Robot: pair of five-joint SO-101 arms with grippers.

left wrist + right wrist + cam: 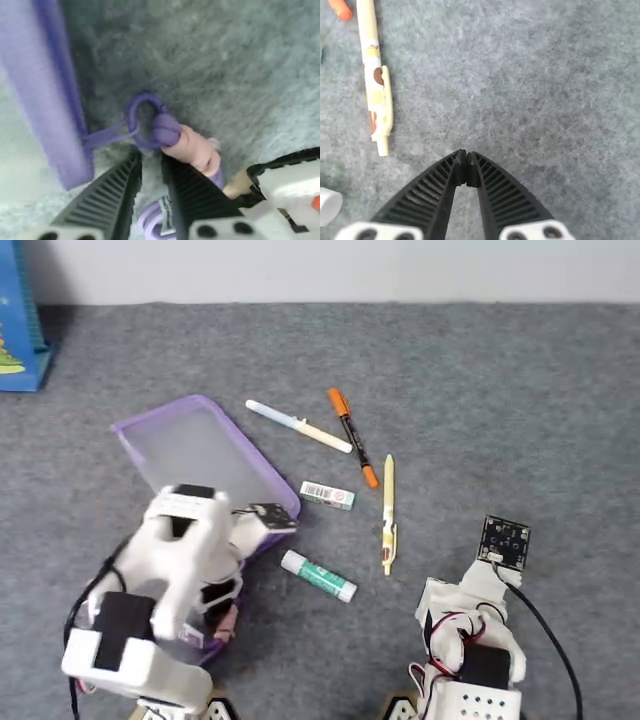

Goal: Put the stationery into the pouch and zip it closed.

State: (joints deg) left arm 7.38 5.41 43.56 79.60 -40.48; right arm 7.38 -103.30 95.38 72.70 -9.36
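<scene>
1. The flat translucent plastic pouch (200,445) is edged purple, like its cord loop (131,115) ahead of the black left gripper (150,157).
2. The slim cream plastic pen (375,85) near the black right gripper (466,160) is spotted brown.

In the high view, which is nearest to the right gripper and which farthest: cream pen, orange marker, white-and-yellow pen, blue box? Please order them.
1. Cream plastic pen, just left of the right gripper.
2. Orange marker, beyond the pen's far end.
3. White-and-yellow pen, left of the marker.
4. Blue box, at the far left edge.
</scene>
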